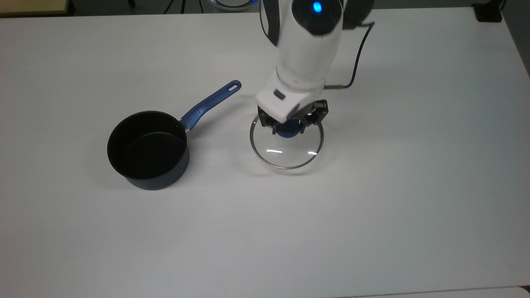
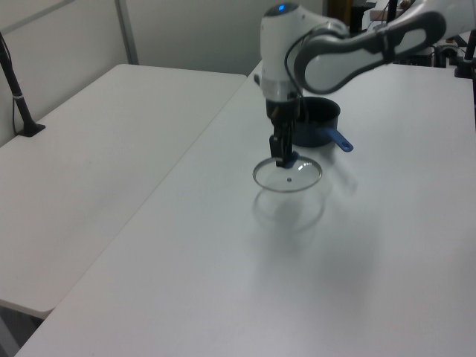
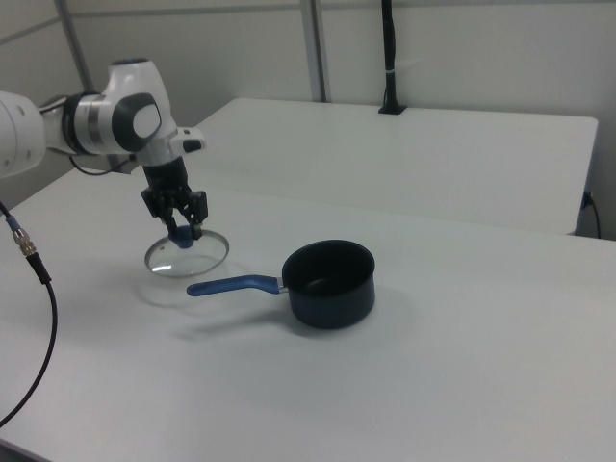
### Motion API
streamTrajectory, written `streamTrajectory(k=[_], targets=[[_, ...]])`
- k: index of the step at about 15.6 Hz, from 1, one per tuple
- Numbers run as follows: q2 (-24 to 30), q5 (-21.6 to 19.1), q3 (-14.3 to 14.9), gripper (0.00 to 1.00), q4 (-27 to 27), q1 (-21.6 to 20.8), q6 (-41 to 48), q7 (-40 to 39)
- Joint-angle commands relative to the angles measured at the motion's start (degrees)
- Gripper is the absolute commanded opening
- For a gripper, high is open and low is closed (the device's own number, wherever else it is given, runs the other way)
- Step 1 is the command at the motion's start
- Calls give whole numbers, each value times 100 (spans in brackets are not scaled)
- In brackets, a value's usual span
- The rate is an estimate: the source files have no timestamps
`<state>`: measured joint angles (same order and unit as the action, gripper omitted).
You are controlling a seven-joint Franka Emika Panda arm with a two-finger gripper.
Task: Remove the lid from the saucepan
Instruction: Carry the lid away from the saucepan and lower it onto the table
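The saucepan (image 1: pixel 148 149) stands uncovered on the white table, dark navy with a black inside, its blue handle (image 1: pixel 211 103) pointing to the top view's upper right. The lid (image 1: pixel 286 151), clear glass with a steel rim, hangs level a little above the table to the top view's right of the handle, apart from the pan. My gripper (image 1: pixel 287 126) points down and is shut on the lid's blue knob (image 1: pixel 287 131). In the left view the lid (image 2: pixel 287 177) hangs under the gripper (image 2: pixel 285 158), in front of the saucepan (image 2: pixel 320 125). The right view has the lid (image 3: pixel 187 254), gripper (image 3: pixel 181 229) and saucepan (image 3: pixel 329 281).
A second white table (image 2: pixel 89 141) adjoins this one on the left view's left, with a black post (image 2: pixel 15 82) on it. A black cable (image 3: pixel 29 289) hangs at the right view's left edge. A black block (image 1: pixel 488 12) sits at the top view's far right corner.
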<state>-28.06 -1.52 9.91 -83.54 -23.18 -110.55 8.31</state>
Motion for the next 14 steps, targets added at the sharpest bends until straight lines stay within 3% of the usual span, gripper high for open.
streamTrajectory(k=[1,12,14], targets=[[-129,126,38,49,-39,-108,-72,197],[-393,249,38,50,-127,-187,-309,329],[-428,249,38,57,-127,-178,-309,321]])
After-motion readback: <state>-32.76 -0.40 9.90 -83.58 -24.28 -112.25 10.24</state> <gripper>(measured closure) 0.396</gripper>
